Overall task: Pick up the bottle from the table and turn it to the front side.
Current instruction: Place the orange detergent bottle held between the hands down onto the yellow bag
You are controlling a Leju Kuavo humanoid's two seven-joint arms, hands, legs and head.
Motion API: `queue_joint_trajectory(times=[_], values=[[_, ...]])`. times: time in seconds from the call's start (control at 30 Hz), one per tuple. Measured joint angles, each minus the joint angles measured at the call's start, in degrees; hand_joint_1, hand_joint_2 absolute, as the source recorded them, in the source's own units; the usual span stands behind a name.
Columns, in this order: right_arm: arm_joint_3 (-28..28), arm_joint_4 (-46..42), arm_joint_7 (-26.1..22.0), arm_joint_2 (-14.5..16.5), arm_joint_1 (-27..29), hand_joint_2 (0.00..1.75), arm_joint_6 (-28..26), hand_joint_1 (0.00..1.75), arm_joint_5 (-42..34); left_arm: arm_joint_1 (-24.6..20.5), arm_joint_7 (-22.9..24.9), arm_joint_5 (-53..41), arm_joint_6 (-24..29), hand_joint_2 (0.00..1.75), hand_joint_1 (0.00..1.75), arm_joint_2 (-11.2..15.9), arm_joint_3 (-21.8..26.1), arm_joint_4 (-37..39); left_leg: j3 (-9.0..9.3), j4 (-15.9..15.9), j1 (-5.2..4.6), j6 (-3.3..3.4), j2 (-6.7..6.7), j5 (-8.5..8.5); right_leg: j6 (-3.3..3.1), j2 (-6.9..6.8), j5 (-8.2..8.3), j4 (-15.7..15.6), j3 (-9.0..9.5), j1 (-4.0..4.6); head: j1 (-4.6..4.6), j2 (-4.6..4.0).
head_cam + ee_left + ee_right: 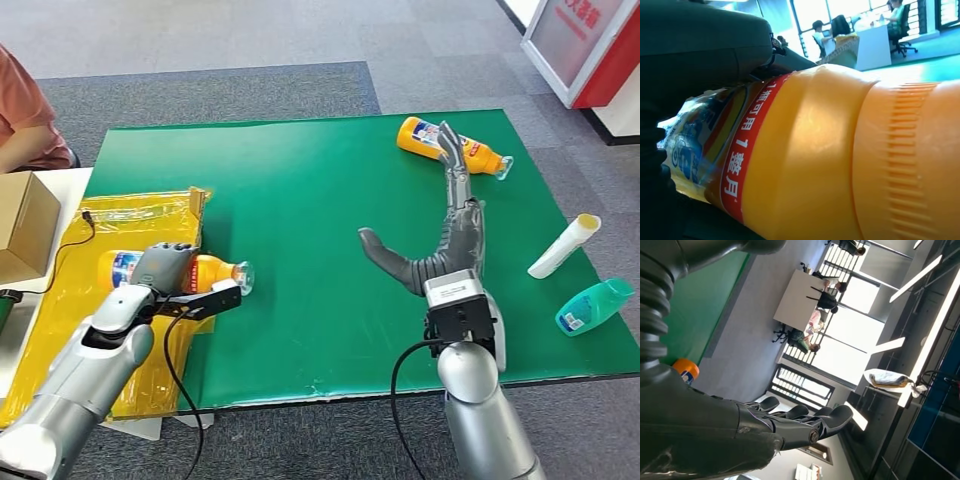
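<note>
An orange bottle with a clear cap lies on its side where the yellow bag meets the green mat. My left hand wraps around its middle and grips it. In the left wrist view the bottle shows its red and blue label, with my left hand dark above it. My right hand hovers over the mat with fingers straight and thumb spread, holding nothing. Its fingertips overlap a second orange bottle lying near the mat's far edge. The right wrist view shows the outstretched fingers and that bottle's end.
A crumpled yellow bag covers the table's left part, with a black cable across it. A cardboard box and a seated person are at the far left. A white tube and a teal bottle lie near the mat's right edge.
</note>
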Motion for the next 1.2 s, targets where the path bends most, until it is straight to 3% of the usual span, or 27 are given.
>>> queue_joint_trajectory(times=[0.4, 0.53, 0.9, 1.03, 1.2], values=[[0.0, 0.0, 0.0, 0.0, -0.1, 1.75, -0.7, 0.00, 0.2, 3.8, 1.1, 3.1, 2.4, 1.75, 1.75, -1.4, -0.8, 2.0, 0.06, 0.0, -0.01, 0.01, 0.00, -0.03, -0.01, 0.00, -0.02, 0.0, 0.08, -0.01, 0.00, 0.00], [0.0, 0.0, 0.2, 0.0, -0.1, 1.75, -0.8, 0.00, 0.2, 4.4, 1.5, 3.7, 2.8, 1.75, 0.00, -1.7, -0.8, 1.9, 0.18, 0.0, 0.00, 0.01, 0.00, -0.03, -0.02, 0.00, -0.03, 0.0, 0.20, -0.01, 0.00, 0.00], [0.0, 0.0, 0.5, 0.0, 0.7, 1.75, -0.8, 0.00, 0.8, 6.9, 4.3, 1.3, 7.7, 1.75, 0.00, -2.9, 0.1, 1.5, 0.20, 0.0, 0.00, 0.01, -0.01, -0.01, -0.02, -0.01, -0.02, 0.0, 0.25, 0.00, 0.00, 0.00], [0.0, -0.2, 0.7, 0.0, 1.2, 1.75, -0.8, 0.00, 0.9, 8.2, 6.9, -1.5, 10.4, 0.00, 0.00, -3.3, 0.4, 0.3, 0.19, 0.0, 0.00, 0.01, -0.01, -0.01, -0.02, -0.01, -0.02, 0.0, 0.23, 0.00, 0.00, 0.00], [0.0, -0.8, 1.0, 0.0, 1.9, 1.75, -0.7, 0.00, 1.1, 10.8, 10.1, -6.2, 13.6, 0.00, 0.00, -3.7, 1.4, -1.9, 0.16, 0.0, 0.00, 0.01, -0.01, -0.02, -0.02, -0.01, -0.03, 0.0, 0.16, 0.00, 0.00, 0.00]])
